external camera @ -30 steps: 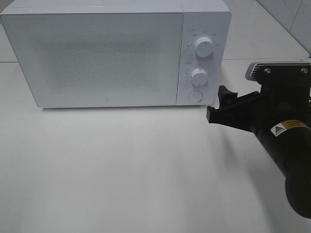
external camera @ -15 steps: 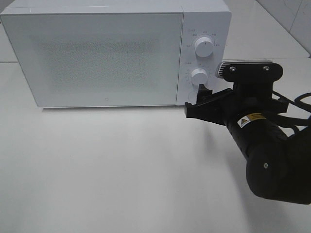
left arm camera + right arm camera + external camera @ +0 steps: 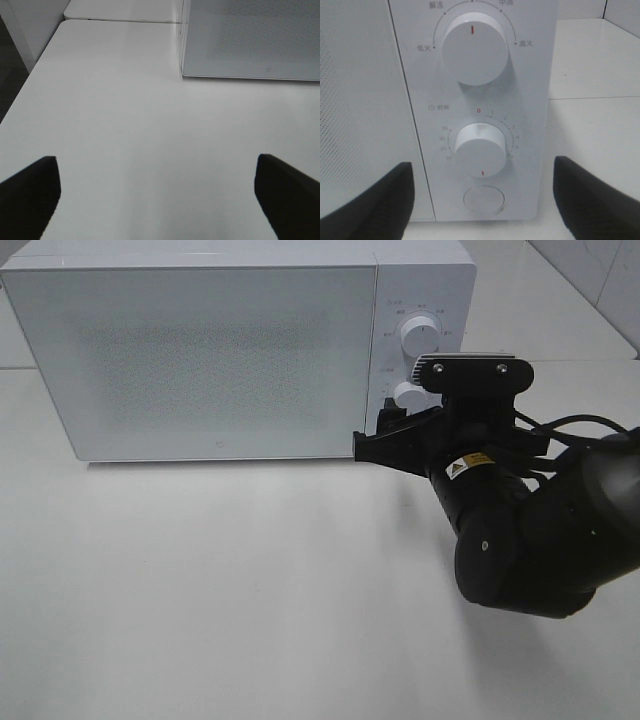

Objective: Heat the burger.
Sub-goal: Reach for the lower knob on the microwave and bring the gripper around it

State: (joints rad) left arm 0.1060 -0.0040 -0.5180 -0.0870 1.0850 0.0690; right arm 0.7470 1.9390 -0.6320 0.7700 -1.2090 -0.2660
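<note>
- Burger: seen in none of the views. Not on the bare table (image 3: 250,590), not in either gripper.
- Presumably shut behind the door (image 3: 210,360) of the microwave (image 3: 300,250), standing at 11 o'clock on the table; a guess only, with the frosted front hiding the inside.
- Could not tell anything of bun, lettuce, cheese or patty.
- Right gripper (image 3: 481,200): spread wide, pinching nothing.
- Swung in over the last second from the 3 o'clock edge of the high view to the control panel (image 3: 445,300) on the microwave's 3 o'clock side.
- Ended square before the timer knob (image 3: 481,150) and the round button (image 3: 483,206) beneath it, fingers straddling both, apparently touching neither.
- Timer knob marked at 6 o'clock, away from the red zero at 12; power knob (image 3: 475,47) above, marked at 12.
- Judged meaning: loading seemingly done, work on the controls next, either knob or button; too early to say which.
- Left gripper (image 3: 158,195): spread wide too, empty, poised over bare table facing the microwave's front, out of the high view.
</note>
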